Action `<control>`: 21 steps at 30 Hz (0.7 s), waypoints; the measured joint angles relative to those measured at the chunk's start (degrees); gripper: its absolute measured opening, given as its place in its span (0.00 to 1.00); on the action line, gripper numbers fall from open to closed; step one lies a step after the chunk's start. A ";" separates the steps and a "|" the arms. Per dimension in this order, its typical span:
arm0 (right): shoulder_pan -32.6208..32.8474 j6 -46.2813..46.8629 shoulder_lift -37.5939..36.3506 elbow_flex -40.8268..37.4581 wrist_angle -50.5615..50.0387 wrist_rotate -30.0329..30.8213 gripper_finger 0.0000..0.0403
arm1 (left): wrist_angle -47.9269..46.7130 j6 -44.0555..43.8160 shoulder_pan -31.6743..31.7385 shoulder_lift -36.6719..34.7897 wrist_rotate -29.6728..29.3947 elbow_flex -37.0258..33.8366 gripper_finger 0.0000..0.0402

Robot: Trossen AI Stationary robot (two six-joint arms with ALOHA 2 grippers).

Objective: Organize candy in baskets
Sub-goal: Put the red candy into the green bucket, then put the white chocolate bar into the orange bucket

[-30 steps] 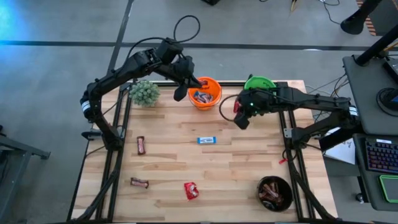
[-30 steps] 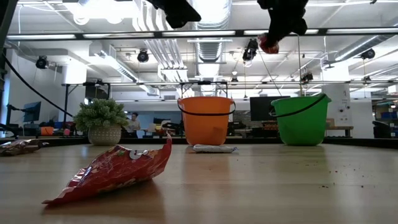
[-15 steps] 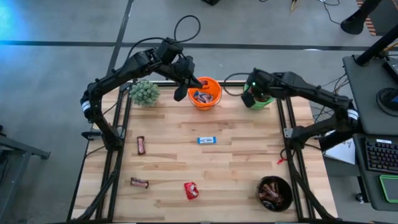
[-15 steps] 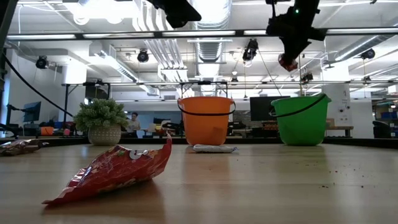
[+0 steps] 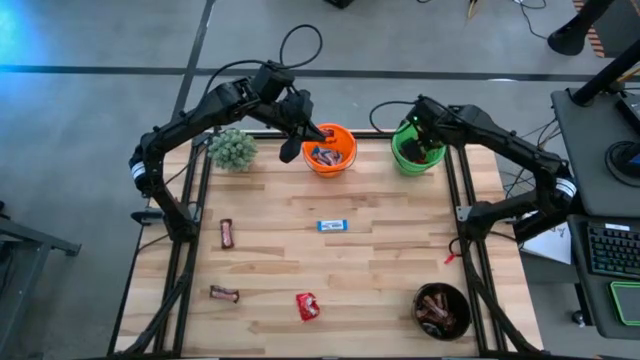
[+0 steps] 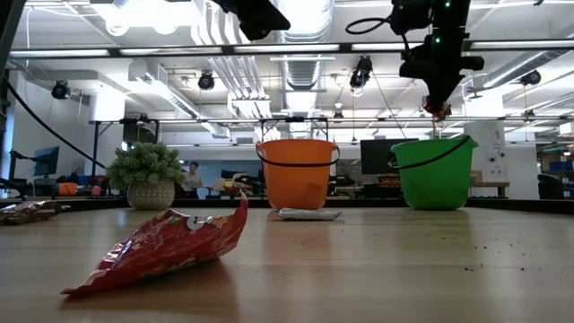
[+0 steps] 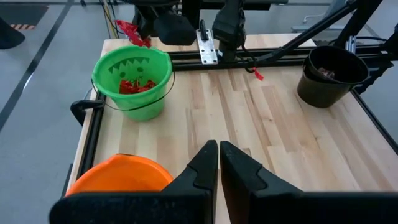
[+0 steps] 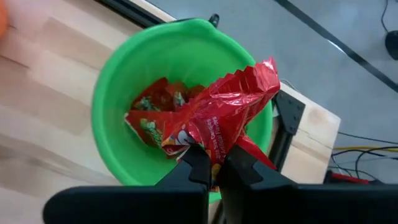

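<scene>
Red packet (image 8: 219,118) (in right claw (image 8: 212,167)) above green pail (image 8: 118,81)

**An open-plan robotics lab**

We see a pale wooden-plank table (image 5: 380,250) on a black metal frame (image 5: 185,240), standing on a grey concrete floor (image 5: 90,150). Behind it we see exposed silver ceiling ducts (image 6: 305,67), rows of hanging lights (image 6: 206,81), distant desks with dark monitors (image 6: 377,157), and a black keyboard (image 5: 610,250) alongside.
</scene>
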 joint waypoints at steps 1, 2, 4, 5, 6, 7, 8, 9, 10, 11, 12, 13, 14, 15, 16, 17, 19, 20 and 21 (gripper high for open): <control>-0.30 -0.56 0.00 -0.14 0.01 -0.01 0.02 | 0.00 0.00 0.00 0.00 0.00 0.00 0.00; -0.48 -1.28 0.00 -0.20 0.06 -0.03 0.03 | 0.00 0.00 0.00 0.00 0.00 0.00 0.00; -0.58 -2.42 0.00 -0.24 0.33 -0.03 0.05 | 0.00 0.02 0.00 0.00 -0.07 0.00 0.00; -0.58 -2.87 0.00 -0.24 0.72 -0.03 0.06 | 0.04 0.02 0.00 0.00 -0.07 0.00 0.01; -0.56 -3.49 0.00 -0.26 1.18 -0.05 0.08 | 0.06 0.02 0.00 0.00 -0.07 0.00 0.02; -0.56 -4.35 0.00 -0.27 1.50 -0.07 0.10 | 0.07 0.02 0.00 0.00 -0.09 0.00 0.03; -0.56 -5.23 0.00 -0.27 1.64 -0.07 0.12 | 0.07 0.02 0.00 0.00 -0.10 0.00 0.04; -0.54 -5.79 0.00 -0.27 1.91 -0.06 0.14 | 0.07 0.02 0.00 0.00 -0.16 0.00 0.05; -0.56 -5.89 0.00 -0.27 2.49 -0.06 0.16 | 0.15 0.02 0.00 0.00 -0.34 0.00 0.06; -0.56 -5.89 0.00 -0.27 3.16 -0.05 0.18 | 0.28 0.01 0.00 0.00 -0.62 0.00 0.07; -0.56 -5.97 0.00 -0.27 3.22 -0.05 0.20 | 0.31 0.02 0.00 0.00 -0.96 0.00 0.08; -0.56 -6.27 0.00 -0.27 3.00 -0.05 0.22 | 0.35 0.02 0.00 0.00 -1.15 0.00 0.09; -0.55 -6.38 0.00 -0.27 3.05 -0.05 0.24 | 0.42 0.02 0.00 0.00 -1.27 0.00 0.11; -0.56 -6.44 0.00 -0.27 3.09 -0.05 0.25 | 0.44 0.00 0.00 0.00 -1.33 0.00 0.12; -0.54 -6.52 0.00 -0.27 3.07 -0.05 0.27 | 0.44 0.00 0.00 0.00 -1.48 0.00 0.14; -0.54 -6.89 0.00 -0.27 3.09 -0.05 0.29 | 0.46 -0.04 0.00 0.00 -2.12 0.00 0.16; -0.54 -8.02 0.00 -0.27 3.09 -0.05 0.31 | 0.46 -0.17 0.00 0.00 -4.23 0.00 0.19; -0.54 -8.58 0.00 -0.27 3.09 -0.05 0.33 | 0.46 -0.40 0.00 0.00 -5.17 0.00 0.21; -0.54 -8.87 0.00 -0.27 3.14 -0.05 0.34 | 0.44 -0.78 0.00 0.00 -5.84 0.00 0.22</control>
